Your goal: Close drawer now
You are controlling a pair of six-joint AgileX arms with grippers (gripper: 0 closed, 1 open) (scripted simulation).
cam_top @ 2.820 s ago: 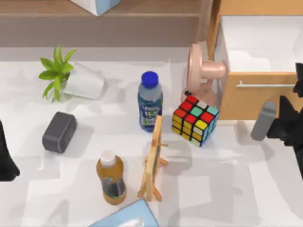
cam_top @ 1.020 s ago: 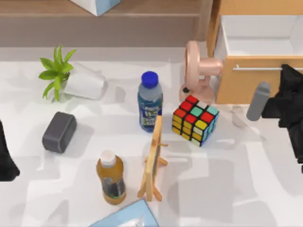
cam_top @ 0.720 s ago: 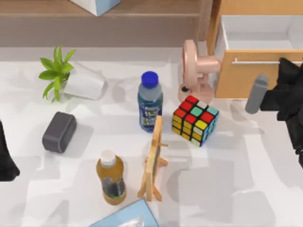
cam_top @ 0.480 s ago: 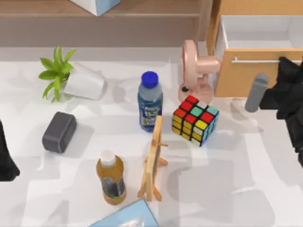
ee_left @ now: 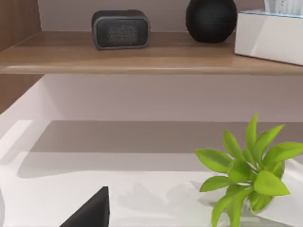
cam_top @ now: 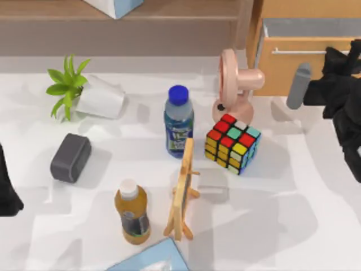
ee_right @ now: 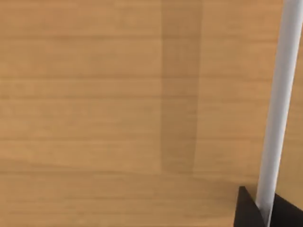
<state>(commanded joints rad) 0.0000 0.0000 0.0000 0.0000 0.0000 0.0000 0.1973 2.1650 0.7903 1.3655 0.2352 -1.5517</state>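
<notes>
My right end effector (cam_top: pixel 338 76) pressed against the drawer (cam_top: pixel 293 68) front at the surface's two o'clock, beside its handle (cam_top: pixel 299 51); the drawer was nearly shut. The drawer seemed smooth, sliding easily, best pushed flat-on.

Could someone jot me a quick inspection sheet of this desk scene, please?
Surface: white table.
Job's things: light-brown wooden drawer with silver bar handle, nearly shut.
Clutter: pink fan, colourful puzzle cube, blue-capped bottle, orange bottle, wooden easel, potted green plant, grey box.
End effectors: right end effector against drawer front; left arm parked at the table's left edge.
Cables: nothing seen.
Surroundings: wooden shelf.
</notes>
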